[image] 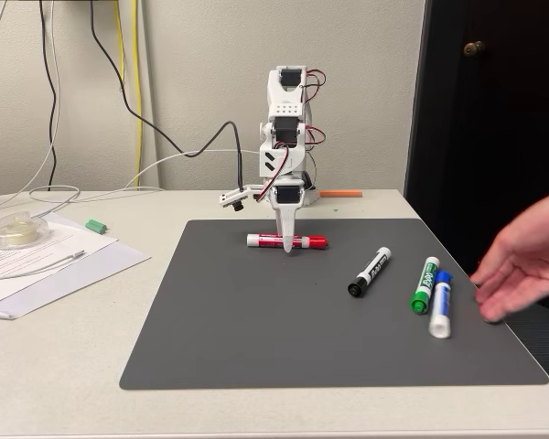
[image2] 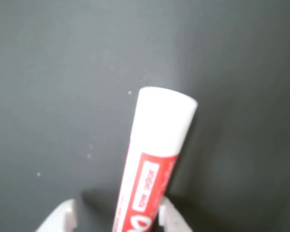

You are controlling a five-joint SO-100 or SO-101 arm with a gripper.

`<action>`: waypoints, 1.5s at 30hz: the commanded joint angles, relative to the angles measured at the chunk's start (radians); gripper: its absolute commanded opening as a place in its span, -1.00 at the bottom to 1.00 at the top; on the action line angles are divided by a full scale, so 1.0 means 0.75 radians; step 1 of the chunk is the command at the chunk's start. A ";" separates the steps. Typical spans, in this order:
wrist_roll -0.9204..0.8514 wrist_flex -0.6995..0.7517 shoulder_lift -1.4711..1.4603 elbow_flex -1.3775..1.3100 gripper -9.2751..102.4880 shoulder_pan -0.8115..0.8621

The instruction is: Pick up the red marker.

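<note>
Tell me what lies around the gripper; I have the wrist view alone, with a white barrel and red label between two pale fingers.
Observer: In the fixed view the gripper points straight down onto the red-capped white marker, which lies flat on the dark grey mat.
Operator: Report the other markers.
Observer: A black-capped marker, a green-capped marker and a blue-capped marker lie to the right, apart from the gripper.
Operator: Say whether anyone is near.
Observer: A person's hand hovers over the mat's right edge.
</note>
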 commanded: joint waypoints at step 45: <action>-0.096 0.055 0.890 -0.346 -0.80 0.051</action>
